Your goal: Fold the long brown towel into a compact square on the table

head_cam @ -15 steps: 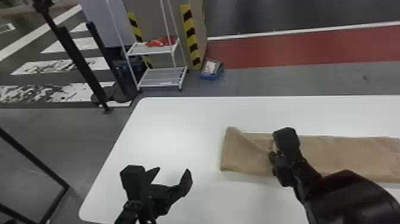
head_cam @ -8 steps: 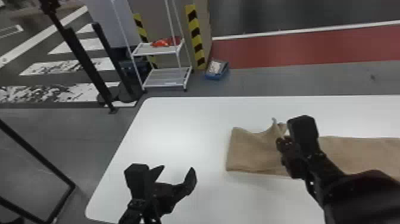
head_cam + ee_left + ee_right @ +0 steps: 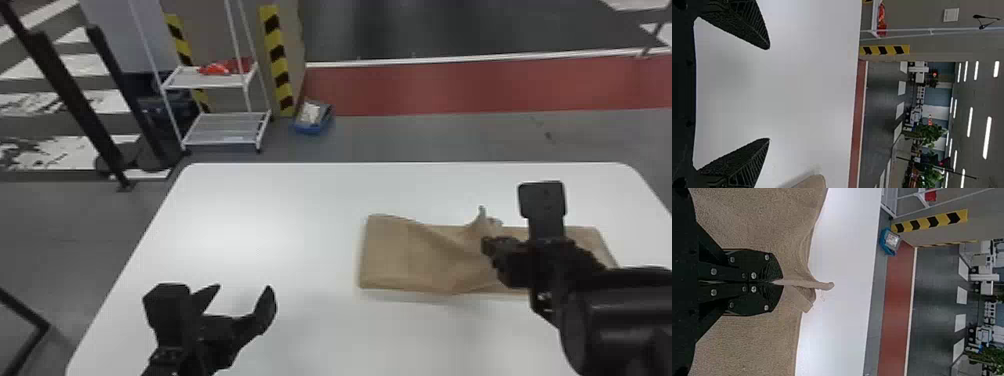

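- Right gripper (image 3: pixel 780 282) is clenched on towel (image 3: pixel 392 255), cloth bunched at far edge. Left gripper (image 3: pixel 768 93) is spread, nothing held, kept over near left of table (image 3: pixel 250 200).
- Where's towel laid?
- Lengthwise left to right, on right part of table. Slanting crease is seen running toward near edge.
- Risks expected?
- Skewed fold. Only far edge is gripped, so near edge could be left behind.
- Layers caught?
- Can't be told. If too many are caught, whole towel could be dragged; left end isn't pinned. Pinch looks small too, could be lost if pulled hard.
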Robot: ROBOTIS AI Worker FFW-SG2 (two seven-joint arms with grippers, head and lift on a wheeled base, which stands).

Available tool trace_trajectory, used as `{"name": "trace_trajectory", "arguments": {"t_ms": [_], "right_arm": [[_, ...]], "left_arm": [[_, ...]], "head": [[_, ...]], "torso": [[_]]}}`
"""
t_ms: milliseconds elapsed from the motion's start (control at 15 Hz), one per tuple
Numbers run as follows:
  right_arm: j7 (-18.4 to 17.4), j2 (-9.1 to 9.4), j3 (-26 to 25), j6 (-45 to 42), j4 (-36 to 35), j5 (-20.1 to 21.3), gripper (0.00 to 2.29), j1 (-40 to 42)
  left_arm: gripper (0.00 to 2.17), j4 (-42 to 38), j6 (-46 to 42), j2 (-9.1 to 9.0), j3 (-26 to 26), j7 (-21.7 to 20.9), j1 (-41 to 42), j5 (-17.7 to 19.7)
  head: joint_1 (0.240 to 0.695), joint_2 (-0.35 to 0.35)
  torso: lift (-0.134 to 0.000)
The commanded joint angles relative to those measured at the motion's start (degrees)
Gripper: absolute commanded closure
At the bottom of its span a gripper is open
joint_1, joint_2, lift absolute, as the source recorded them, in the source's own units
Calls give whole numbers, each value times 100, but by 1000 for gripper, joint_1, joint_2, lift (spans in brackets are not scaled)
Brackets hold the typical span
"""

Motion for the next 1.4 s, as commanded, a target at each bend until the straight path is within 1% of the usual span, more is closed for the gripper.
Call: {"name": "trace_trajectory", "arguments": {"t_ms": [0, 133, 267, 333, 400, 467, 533, 600, 667, 800, 933, 1000, 1067, 1133, 1200, 1267, 1333], "right_arm": [[6, 5, 1, -128, 101, -20, 1291, 3], [85, 5, -158, 47, -347, -99, 1295, 91], [358, 5, -676, 592, -716, -213, 1291, -32], [507, 5, -940, 768, -716, -231, 1291, -138], [613, 0, -1133, 733, -646, -169, 1291, -226], [630, -141, -1212, 575, -382, -161, 1291, -226], [630, -264, -1221, 258, 31, -169, 1291, -252], [630, -308, -1239, 82, 391, -152, 1295, -340], [630, -343, -1212, -111, 743, -46, 1291, -419], [621, -317, -1116, -375, 1095, 165, 1291, -516], [648, -317, -1151, -339, 910, 94, 1291, -472], [692, -325, -1265, -128, 558, -37, 1295, -472], [780, -334, -1441, 206, 268, -187, 1291, -542], [850, -343, -1722, 522, 189, -222, 1291, -709], [903, -413, -1915, 592, 198, -222, 1291, -850], [973, -527, -1994, 733, 295, -196, 1291, -929], [982, -589, -1968, 645, 418, -169, 1291, -859]], "left_arm": [[33, -14, 0, -5, -49, 21, -21, -5], [33, -5, 0, -5, -31, 30, -30, -14], [33, -31, 0, 4, 4, 30, 5, -14], [33, -31, 0, 13, 31, 21, 5, -14], [33, -22, -52, 13, 48, 21, 14, -14], [33, -31, -105, 13, 66, 21, 31, -14], [33, -14, -123, 13, 75, 12, 31, -14], [33, -5, -140, 13, 75, 12, 23, -14], [33, -5, -158, 4, 57, 21, 14, -14], [33, -22, -158, -5, 4, 39, -13, -14], [33, 4, -140, -5, -57, 48, -74, -102], [33, 13, -140, -13, -66, 56, -92, -146], [33, 4, -140, -13, -66, 56, -83, -146], [33, -14, -140, -13, -66, 56, -65, -146], [33, -14, -140, -5, -57, 56, -48, -146], [33, -14, -140, -5, -40, 56, -39, -146], [33, -5, -140, -5, -40, 56, -39, -146]], "head": [[695, 114], [695, 111], [695, 106], [695, 100], [695, 87], [695, 72], [695, 56], [695, 42], [695, 17], [695, 1], [695, -8], [695, -12], [695, -13], [695, -15], [695, -18], [695, -37], [695, -51]], "torso": [[-57], [-57], [-57], [-57], [-57], [-57], [-57], [-57], [-57], [-57], [-57], [-57], [-57], [-57], [-57], [-57], [-57]]}}
